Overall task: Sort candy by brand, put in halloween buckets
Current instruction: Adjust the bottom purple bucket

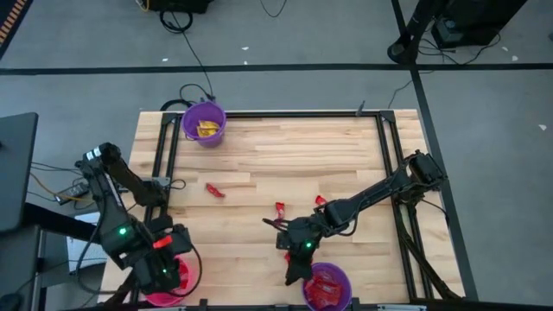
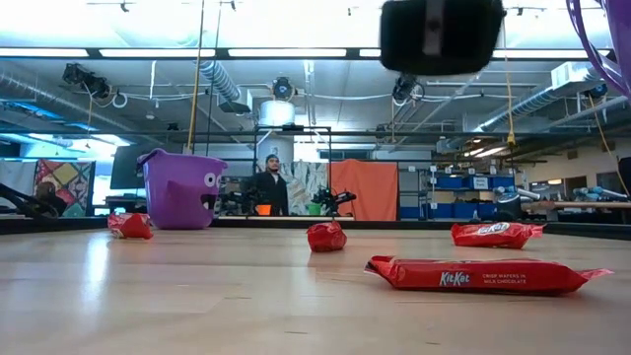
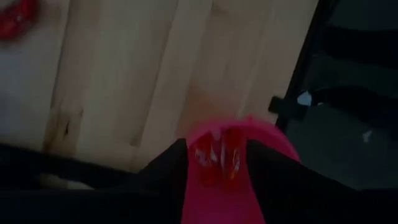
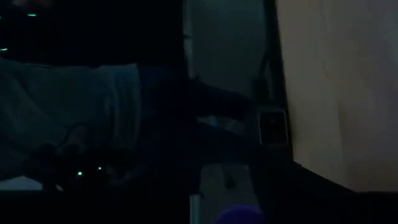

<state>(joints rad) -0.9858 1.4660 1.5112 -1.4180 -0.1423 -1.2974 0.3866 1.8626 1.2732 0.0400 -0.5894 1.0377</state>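
Observation:
Three halloween buckets stand on the wooden table: a purple one (image 1: 204,123) at the far left holding yellow candy, a hot pink one (image 1: 177,278) at the near left, and a purple one (image 1: 327,286) at the near edge holding red candy. My left gripper (image 1: 168,269) hangs open, pointing down over the pink bucket (image 3: 239,140), red wrappers showing between its fingers. My right gripper (image 1: 296,269) stands open just left of the near purple bucket (image 4: 239,215). Loose red candy bars (image 1: 214,190) (image 1: 280,209) (image 1: 320,201) lie flat on the table; a KitKat (image 2: 483,274) lies nearest the low camera.
A black frame (image 1: 164,155) runs along the table's left, far and right sides. Bare wood lies between the far purple bucket and the right rail. Beyond the table a person (image 2: 268,187) stands in the room.

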